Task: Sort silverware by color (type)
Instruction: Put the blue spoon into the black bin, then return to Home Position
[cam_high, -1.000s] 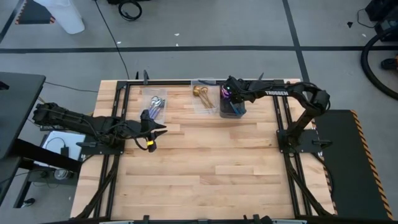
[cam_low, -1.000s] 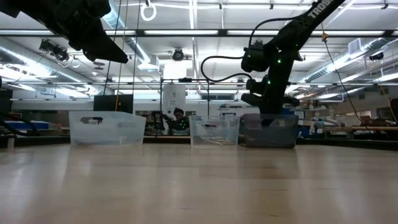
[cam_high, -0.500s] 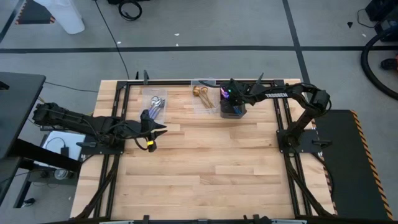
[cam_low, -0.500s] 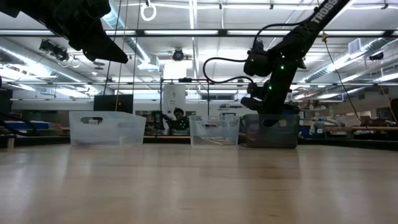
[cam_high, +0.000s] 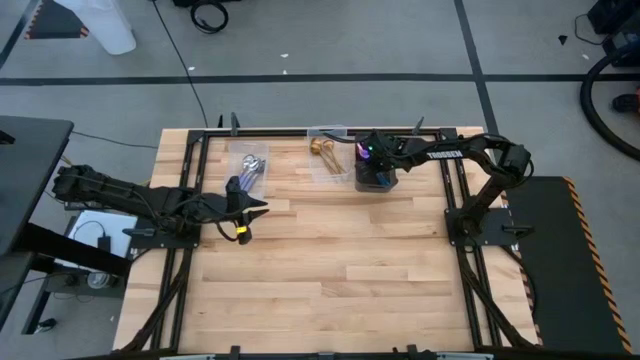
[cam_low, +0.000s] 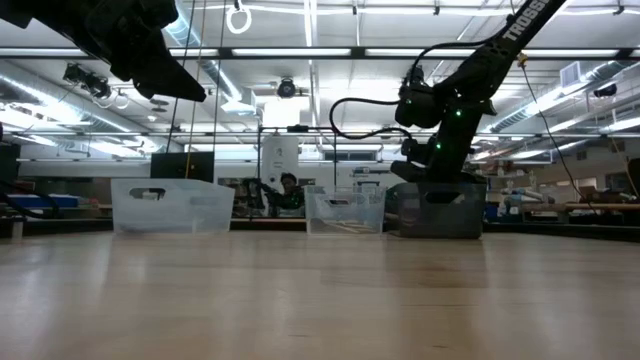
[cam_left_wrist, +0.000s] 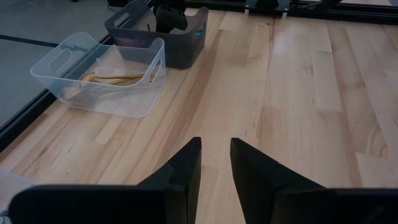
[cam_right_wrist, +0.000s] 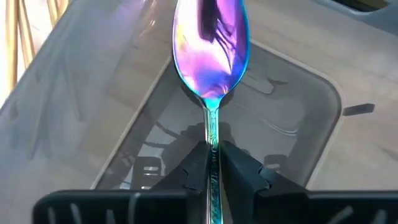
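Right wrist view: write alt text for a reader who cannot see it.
An iridescent purple-blue spoon with a teal handle sits between the right gripper's two dark fingers, bowl pointing away from the camera, directly over the open dark bin. Beside that bin, at the picture's edge, gold spoons lie in a clear bin.

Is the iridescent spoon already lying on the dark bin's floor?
No: the iridescent spoon sits between the right gripper's jaws, above the dark bin.
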